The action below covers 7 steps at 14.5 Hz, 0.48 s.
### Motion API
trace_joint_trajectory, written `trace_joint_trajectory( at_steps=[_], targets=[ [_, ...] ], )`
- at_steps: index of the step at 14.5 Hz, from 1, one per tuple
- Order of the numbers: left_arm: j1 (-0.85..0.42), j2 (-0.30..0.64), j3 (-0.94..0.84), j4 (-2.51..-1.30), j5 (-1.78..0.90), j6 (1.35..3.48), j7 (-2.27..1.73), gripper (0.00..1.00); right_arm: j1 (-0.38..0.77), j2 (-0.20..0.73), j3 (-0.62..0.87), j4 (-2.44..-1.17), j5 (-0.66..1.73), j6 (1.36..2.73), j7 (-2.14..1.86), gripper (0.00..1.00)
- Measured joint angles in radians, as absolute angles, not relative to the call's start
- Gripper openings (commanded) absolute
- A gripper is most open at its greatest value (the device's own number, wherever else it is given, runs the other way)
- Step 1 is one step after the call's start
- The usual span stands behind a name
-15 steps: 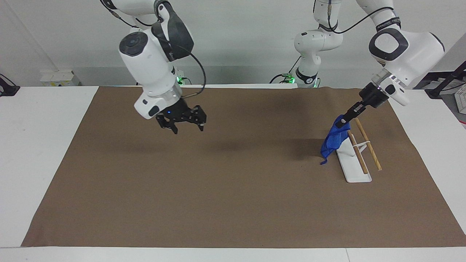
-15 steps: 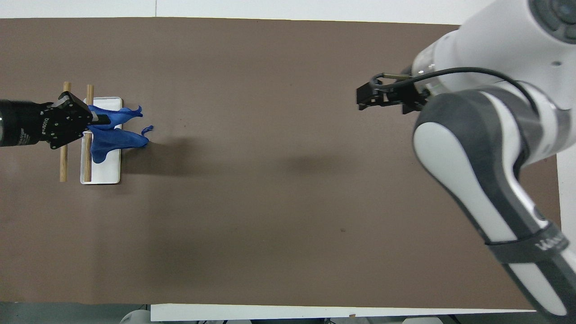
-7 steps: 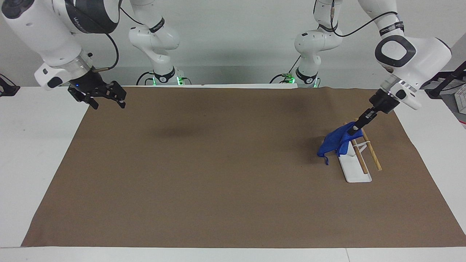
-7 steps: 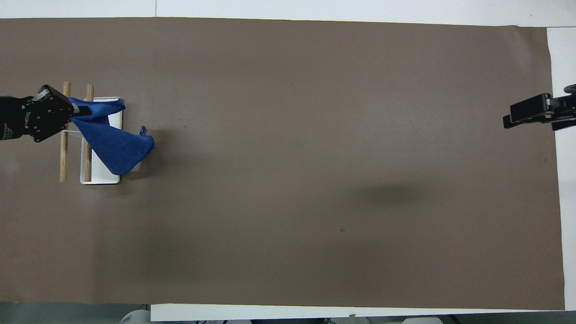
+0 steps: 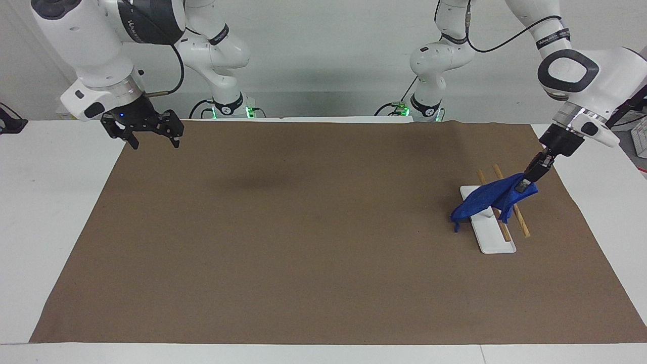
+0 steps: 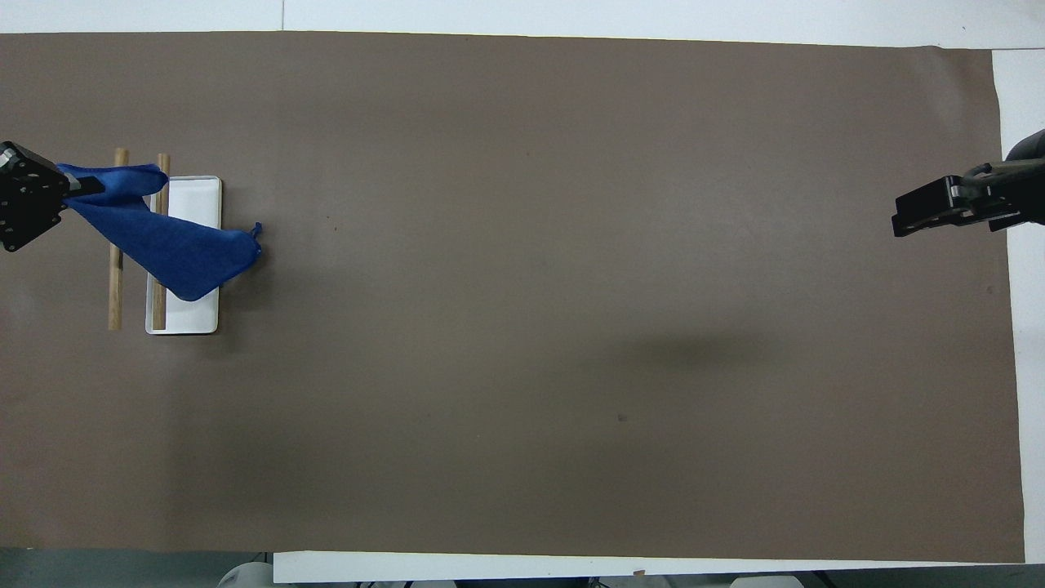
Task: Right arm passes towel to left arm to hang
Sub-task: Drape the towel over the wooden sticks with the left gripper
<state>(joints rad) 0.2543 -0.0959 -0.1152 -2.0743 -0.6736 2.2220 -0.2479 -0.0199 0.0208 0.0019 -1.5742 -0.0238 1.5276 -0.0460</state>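
The blue towel lies draped across the two wooden rods of a small rack with a white base. One corner hangs down to the mat on the side toward the right arm. My left gripper is shut on the towel's other end, just past the outer rod toward the left arm's end of the table. From overhead, the towel stretches slantwise from the left gripper over both rods. My right gripper hangs open and empty over the mat's corner at its own end.
A brown mat covers the table. The rack's white base sits near the left arm's end. My two white arms with green-lit bases stand at the robots' edge.
The left gripper has pulled the towel outward across the rods, spreading it over the rack. The right arm swung from the middle of the table back to its own end.
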Motion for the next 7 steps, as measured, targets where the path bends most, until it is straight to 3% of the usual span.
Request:
trace_joint_trajectory(
  at_steps=[7],
  targets=[
    [0.315,-0.036,-0.114,-1.929,-0.674,2.142,-0.181,0.00,-0.020,0.021,0.003,-1.574,-0.024,1.528,-0.046,1.00]
  ],
)
